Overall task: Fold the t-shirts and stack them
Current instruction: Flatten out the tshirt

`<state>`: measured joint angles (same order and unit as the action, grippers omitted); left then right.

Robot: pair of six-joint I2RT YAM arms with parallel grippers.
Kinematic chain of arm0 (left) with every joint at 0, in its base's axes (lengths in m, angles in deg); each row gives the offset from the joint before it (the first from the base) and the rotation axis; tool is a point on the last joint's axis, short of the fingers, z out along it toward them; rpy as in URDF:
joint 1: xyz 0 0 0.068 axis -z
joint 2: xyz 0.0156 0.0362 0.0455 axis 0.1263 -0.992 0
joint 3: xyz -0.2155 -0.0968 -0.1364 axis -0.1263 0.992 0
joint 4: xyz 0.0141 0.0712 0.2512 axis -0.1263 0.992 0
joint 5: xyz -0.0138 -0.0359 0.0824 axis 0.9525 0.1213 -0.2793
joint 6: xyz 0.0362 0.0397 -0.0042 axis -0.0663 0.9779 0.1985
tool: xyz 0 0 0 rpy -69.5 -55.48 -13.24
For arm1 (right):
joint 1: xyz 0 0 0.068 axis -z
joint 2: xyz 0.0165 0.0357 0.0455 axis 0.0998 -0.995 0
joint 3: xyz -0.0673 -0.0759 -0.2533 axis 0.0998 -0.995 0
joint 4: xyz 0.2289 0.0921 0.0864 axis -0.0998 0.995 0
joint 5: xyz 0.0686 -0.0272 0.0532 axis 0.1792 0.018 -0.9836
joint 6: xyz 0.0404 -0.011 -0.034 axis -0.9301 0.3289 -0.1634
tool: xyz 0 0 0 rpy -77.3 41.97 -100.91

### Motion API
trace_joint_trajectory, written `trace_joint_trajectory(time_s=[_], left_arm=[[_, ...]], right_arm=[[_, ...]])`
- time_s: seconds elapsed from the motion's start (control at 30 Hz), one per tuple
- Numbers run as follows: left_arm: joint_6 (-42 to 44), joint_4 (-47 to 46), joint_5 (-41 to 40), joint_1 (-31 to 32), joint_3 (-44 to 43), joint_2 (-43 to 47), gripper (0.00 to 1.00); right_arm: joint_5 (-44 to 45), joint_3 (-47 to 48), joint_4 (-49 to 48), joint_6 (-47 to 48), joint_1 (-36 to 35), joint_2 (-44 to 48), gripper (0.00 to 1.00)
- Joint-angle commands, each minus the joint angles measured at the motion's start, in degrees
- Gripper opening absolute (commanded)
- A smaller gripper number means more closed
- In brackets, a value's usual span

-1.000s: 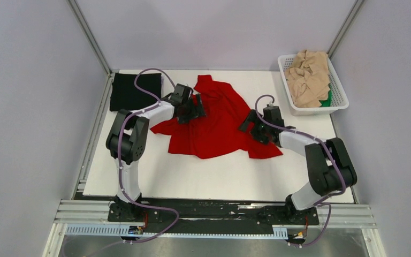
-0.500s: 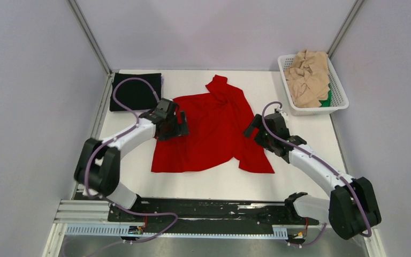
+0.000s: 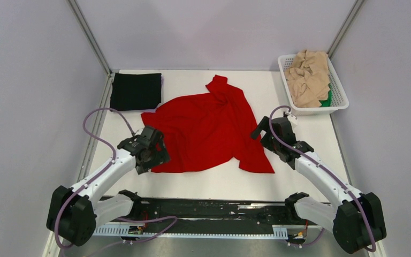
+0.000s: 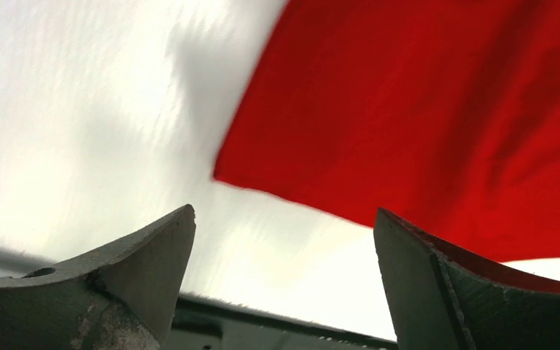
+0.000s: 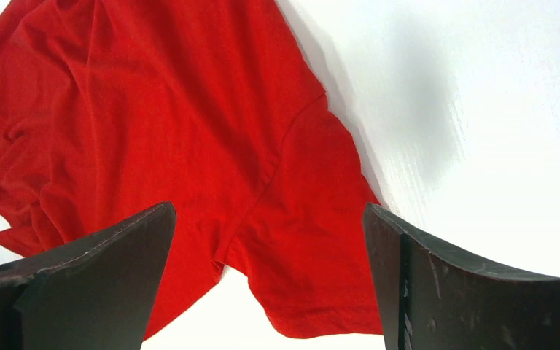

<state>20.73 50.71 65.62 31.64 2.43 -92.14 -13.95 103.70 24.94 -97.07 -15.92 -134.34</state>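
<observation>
Red t-shirt (image 3: pixel 208 128) lies between low-reaching left tool (image 3: pixel 159 154) and right tool (image 3: pixel 257 131), both agape and empty.

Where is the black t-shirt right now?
In the top view, the black t-shirt lies folded in the far left corner of the table, just beyond the red t-shirt's left corner.

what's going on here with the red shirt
Two robot arms are working on a red t-shirt, lying crumpled and not yet folded. The left gripper is at its near-left corner, the right gripper by its right sleeve; both are open, holding nothing. A black t-shirt lies folded at the far left; beige t-shirts wait in the basket.
</observation>
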Motion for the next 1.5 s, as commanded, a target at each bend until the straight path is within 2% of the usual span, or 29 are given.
trace_joint_trajectory(time_s=[0.0,0.07,0.1,0.2,0.27,0.57,0.73,0.87,1.07,1.13,1.3,1.47], left_arm=[[-5.9,4.7,-4.0,0.1,1.2,1.9,0.91],[-6.0,2.7,-3.2,0.1,2.1,1.3,0.84],[-5.8,-0.4,-2.9,0.1,2.6,-0.5,0.76],[-6.1,-1.9,-3.8,0.1,2.3,-2.6,0.68],[-6.9,-2.8,-4.7,0.1,2.7,-3.6,0.64],[-8.5,-10.0,-5.3,0.1,5.1,-8.2,0.59],[-8.4,-12.0,-3.8,0.0,4.6,-12.2,0.43],[-8.0,-12.1,-4.3,0.1,3.9,-13.3,0.40],[-6.7,-14.3,-5.2,0.1,3.8,-13.5,0.30],[-6.1,-15.0,-5.5,0.0,3.6,-13.9,0.24],[-5.1,-16.0,-6.1,0.0,2.7,-15.4,0.00],[-3.2,-15.4,-6.4,0.0,1.8,-15.2,0.00]], right_arm=[[1.5,0.4,-0.3,0.9,0.3,-0.5,1.00],[1.4,0.6,-0.2,0.9,0.3,-1.4,1.00],[1.2,0.8,-0.2,1.2,0.2,-2.0,1.00],[1.4,0.9,-0.1,1.3,0.3,-2.6,1.00],[1.4,1.0,-0.1,1.5,0.3,-3.1,1.00],[1.4,1.2,-0.1,1.6,0.4,-4.2,1.00],[1.7,1.2,0.1,1.6,0.4,-4.2,1.00],[1.6,1.3,0.2,1.7,0.4,-4.2,1.00],[1.8,1.3,0.6,1.7,0.6,-3.8,1.00],[1.8,1.3,0.7,1.8,0.6,-3.5,1.00],[1.9,1.1,1.5,1.8,0.7,-2.4,1.00],[3.4,0.7,6.3,-0.2,1.1,-0.2,1.00]])
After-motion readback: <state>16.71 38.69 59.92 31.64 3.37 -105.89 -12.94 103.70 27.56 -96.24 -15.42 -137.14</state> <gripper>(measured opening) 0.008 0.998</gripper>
